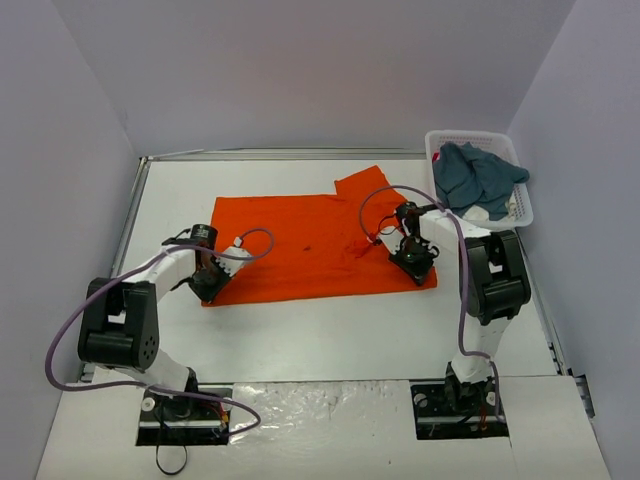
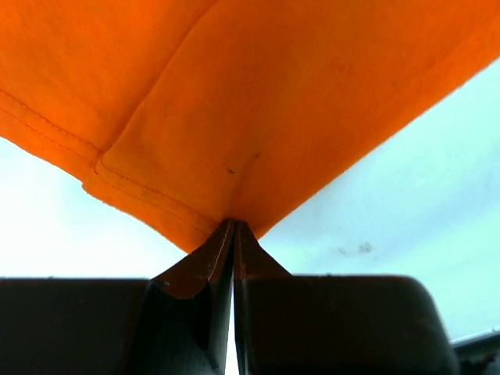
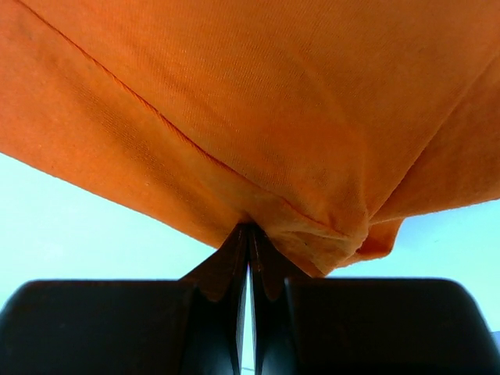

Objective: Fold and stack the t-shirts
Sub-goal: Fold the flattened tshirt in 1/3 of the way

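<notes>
Pinching orange t-shirt [image 1: 300, 245]: left gripper [image 2: 233, 225], right gripper [image 3: 248, 230].

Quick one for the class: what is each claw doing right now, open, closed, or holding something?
Left claw: closed, pinching the near-left corner of the orange t-shirt.
Right claw: closed, pinching the same shirt's near-right corner.

orange t-shirt [image 1: 320, 245] | plain bright orange, tiny dark speck mid-cloth; spread mostly flat mid-table; one sleeve jutting at far right; both near corners gathered to a point | teal-blue t-shirt [image 1: 478, 178] | dusty teal; crumpled heap in white basket [image 1: 480, 134], far right
</notes>
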`<state>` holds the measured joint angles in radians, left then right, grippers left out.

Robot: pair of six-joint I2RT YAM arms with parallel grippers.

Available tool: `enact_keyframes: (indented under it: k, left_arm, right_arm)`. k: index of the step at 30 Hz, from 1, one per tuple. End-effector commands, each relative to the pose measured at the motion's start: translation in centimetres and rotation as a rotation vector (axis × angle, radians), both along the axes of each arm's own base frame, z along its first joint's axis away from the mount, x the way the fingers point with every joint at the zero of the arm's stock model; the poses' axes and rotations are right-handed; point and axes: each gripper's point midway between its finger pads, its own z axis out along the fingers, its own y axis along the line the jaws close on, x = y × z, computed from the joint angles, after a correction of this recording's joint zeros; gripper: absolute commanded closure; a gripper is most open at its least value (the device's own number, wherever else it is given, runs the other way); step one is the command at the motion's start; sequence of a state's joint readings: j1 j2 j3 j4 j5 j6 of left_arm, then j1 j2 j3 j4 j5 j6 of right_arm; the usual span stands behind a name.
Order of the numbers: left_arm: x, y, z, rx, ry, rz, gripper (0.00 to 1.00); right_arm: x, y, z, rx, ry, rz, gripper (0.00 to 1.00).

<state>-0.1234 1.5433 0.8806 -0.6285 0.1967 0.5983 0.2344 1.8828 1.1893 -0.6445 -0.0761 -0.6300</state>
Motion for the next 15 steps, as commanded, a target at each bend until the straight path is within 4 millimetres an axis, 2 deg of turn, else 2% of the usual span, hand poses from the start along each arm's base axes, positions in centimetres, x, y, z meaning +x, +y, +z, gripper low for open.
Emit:
enact_keyframes:
  k: [1,6,11,15]
  left_arm:
    - [-3.1,1.0,0.5,0.041,0.068,-0.042,0.98]
    - [-4.9,1.4,0.7,0.056,0.085,-0.073,0.98]
    - [-6.5,1.0,1.7,0.023,0.114,-0.112,0.98]
    - [-7.6,0.3,3.2,-0.023,0.129,-0.143,0.98]
  right_arm:
    - [-5.6,-1.8,-0.6,-0.062,0.197,-0.019,1.0]
    - [-8.7,-1.1,0.3,-0.018,0.298,-0.01,1.0]
    - [-11.4,-0.3,1.4,0.041,0.4,0.009,0.98]
    - [-12.3,0.2,1.9,0.07,0.435,0.025,0.95]
